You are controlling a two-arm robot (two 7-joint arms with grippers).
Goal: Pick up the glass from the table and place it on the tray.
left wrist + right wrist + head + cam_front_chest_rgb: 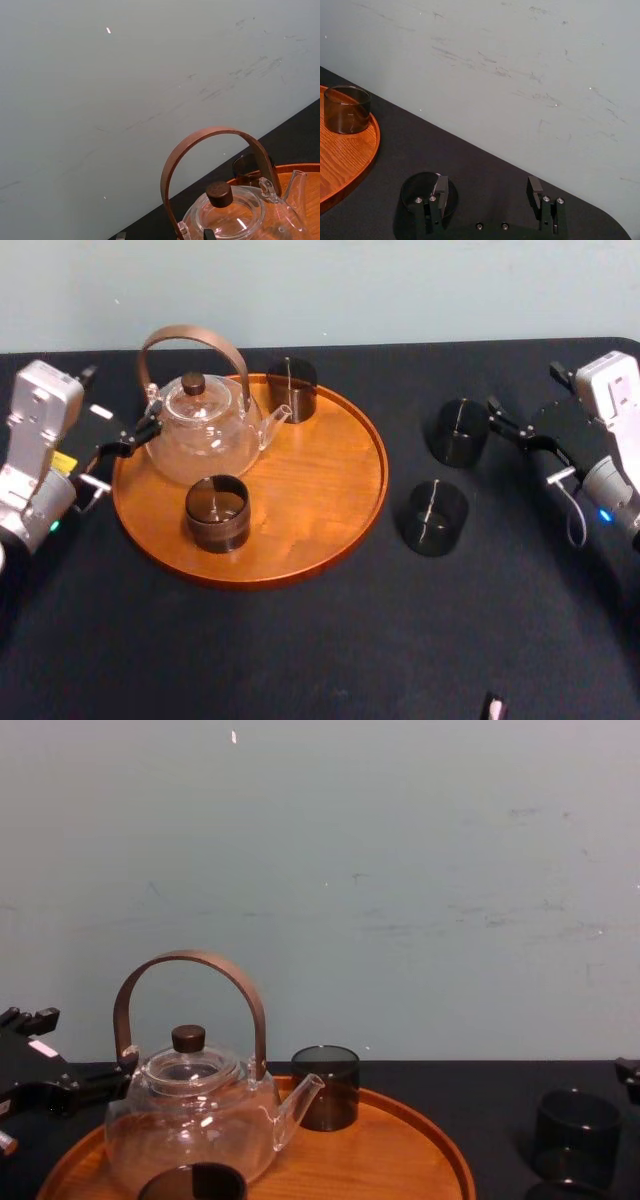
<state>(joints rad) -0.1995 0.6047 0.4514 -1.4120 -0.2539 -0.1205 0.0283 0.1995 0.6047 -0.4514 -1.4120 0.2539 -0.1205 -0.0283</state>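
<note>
1. A pale blue-grey painted wall (400,840) rises directly behind the far edge of the flat black cloth-covered table (300,660) and spans its full width.
2. Faint dark scuffs and scratches (495,70) streak the wall, and 1 small white speck (234,736) sits high on it.
3. The table's far right corner (622,341) is rounded.
4. Light is soft and even, and the wall carries no hard shadows.

Lab-type setup w/ black table (300,660), scuffed bare wall (400,870).
</note>
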